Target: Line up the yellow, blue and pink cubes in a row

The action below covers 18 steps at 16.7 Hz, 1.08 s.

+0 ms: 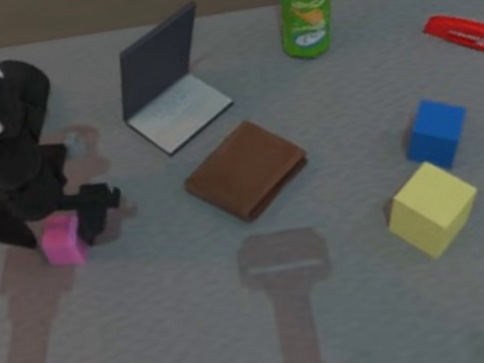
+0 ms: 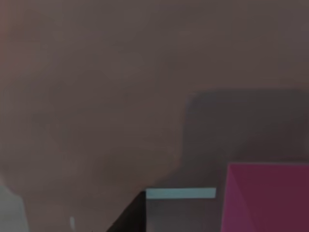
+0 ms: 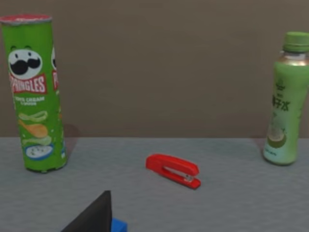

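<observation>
The magenta-pink cube (image 1: 64, 241) sits on the table at the far left. My left gripper (image 1: 57, 225) is lowered over it, open, with one finger on each side. In the left wrist view the pink cube (image 2: 268, 198) is beside a dark finger (image 2: 130, 218), with a gap between them. The deep blue cube (image 1: 436, 132) and the larger pale yellow cube (image 1: 431, 208) rest close together at the right, apart from each other. My right gripper is out of the top view. Its wrist view shows one dark part of it (image 3: 94, 217) and a corner of the blue cube (image 3: 119, 225).
A brown wallet (image 1: 246, 169) lies mid-table, with an open grey laptop-like booklet (image 1: 167, 83) behind it. A green Pringles can (image 1: 306, 1) stands at the back and a red stapler (image 1: 459, 32) lies at the back right. A green drink bottle (image 3: 286, 99) shows in the right wrist view.
</observation>
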{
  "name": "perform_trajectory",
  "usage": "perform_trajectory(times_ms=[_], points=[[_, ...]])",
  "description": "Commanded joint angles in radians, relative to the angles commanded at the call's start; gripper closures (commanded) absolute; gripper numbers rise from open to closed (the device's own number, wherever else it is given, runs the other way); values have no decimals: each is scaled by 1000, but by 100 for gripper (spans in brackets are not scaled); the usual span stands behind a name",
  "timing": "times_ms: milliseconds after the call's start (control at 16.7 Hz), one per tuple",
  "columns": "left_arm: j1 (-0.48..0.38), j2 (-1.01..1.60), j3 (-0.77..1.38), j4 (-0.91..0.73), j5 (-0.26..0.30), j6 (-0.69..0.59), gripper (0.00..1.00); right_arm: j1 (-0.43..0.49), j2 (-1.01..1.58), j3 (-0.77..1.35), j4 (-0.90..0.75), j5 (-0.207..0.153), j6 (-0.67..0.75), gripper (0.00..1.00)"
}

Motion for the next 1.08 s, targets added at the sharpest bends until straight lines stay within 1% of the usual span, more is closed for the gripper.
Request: perform_trajectory(times_ms=[240, 300, 720, 840, 960, 1080], points=[[0, 0, 0, 0, 0, 0, 98, 0, 0, 0, 0, 0, 0, 0], [0, 0, 0, 0, 0, 0, 100, 0, 0, 0, 0, 0, 0, 0], [0, 0, 0, 0, 0, 0, 100, 0, 0, 0, 0, 0, 0, 0], [1, -37, 15, -17, 0, 0, 100, 0, 0, 0, 0, 0, 0, 0], [6, -53, 38, -55, 0, -1, 100, 0, 0, 0, 0, 0, 0, 0], [13, -85, 74, -131, -1, -4, 100, 0, 0, 0, 0, 0, 0, 0]])
